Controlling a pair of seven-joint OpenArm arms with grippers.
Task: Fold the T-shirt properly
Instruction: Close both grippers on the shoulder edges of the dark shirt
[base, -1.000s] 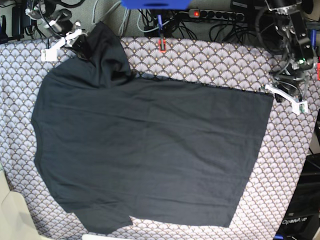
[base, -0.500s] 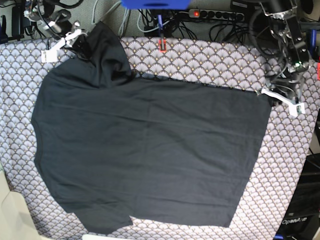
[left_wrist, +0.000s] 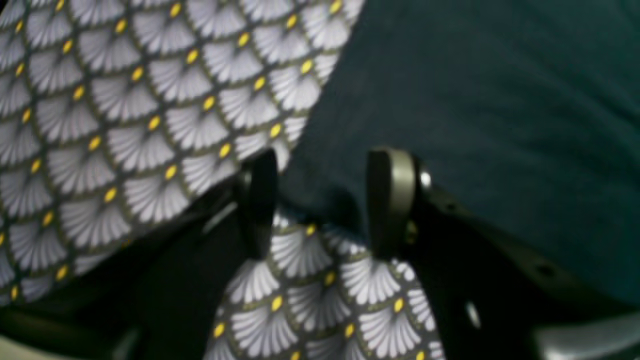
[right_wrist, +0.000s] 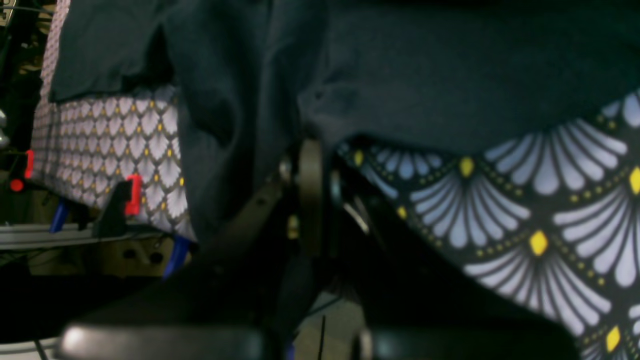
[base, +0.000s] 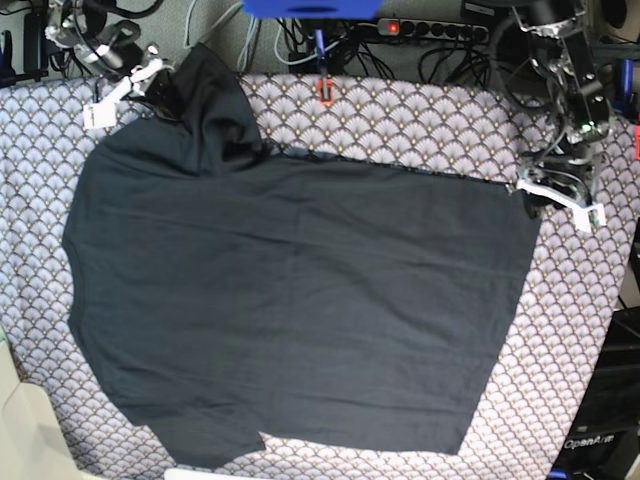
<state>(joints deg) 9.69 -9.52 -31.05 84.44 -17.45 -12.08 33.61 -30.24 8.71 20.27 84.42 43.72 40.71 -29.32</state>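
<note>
Charcoal T-shirt (base: 300, 300) lies spread flat on your fan-patterned desk (base: 430, 115), hem toward left arm's side, one sleeve pulled up at far corner. Your right claw (right_wrist: 312, 195) is clenched on that sleeve cloth (jaws pressed together, fabric bunched above them). Your left claw (left_wrist: 320, 200) stands released at hem corner: jaws apart, dark cloth edge and patterned cover visible between them, neither pad (left_wrist: 390, 200) pinching fabric.

Plain black short-sleeve T-shirt (base: 300, 300) lies flat & unfolded on patterned cloth, neck end twd base view's left, hem twd right, far-left sleeve pulled up off the surface, no print visible.
</note>
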